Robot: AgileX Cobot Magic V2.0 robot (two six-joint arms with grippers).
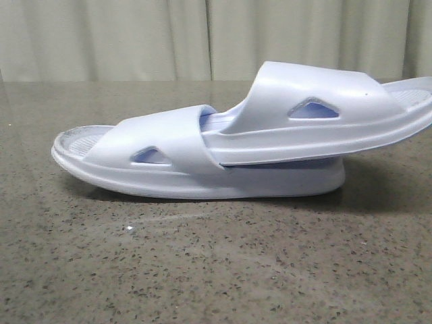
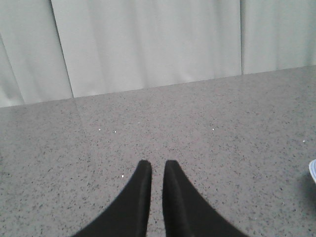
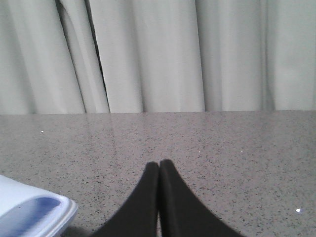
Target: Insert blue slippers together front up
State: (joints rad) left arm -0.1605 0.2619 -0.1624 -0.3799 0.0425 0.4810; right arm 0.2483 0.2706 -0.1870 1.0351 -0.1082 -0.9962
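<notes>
The two blue slippers lie on the table in the front view, both on their soles. The lower slipper has its open end to the left. The upper slipper has its heel pushed under the lower one's strap, and its other end rises to the right. Neither gripper shows in the front view. My left gripper is empty over bare table, its fingers almost together with a thin gap; a slipper edge shows at the frame's side. My right gripper is shut and empty, with a slipper end beside it.
The speckled stone table stretches in front of the slippers. A pale curtain hangs behind the table's far edge.
</notes>
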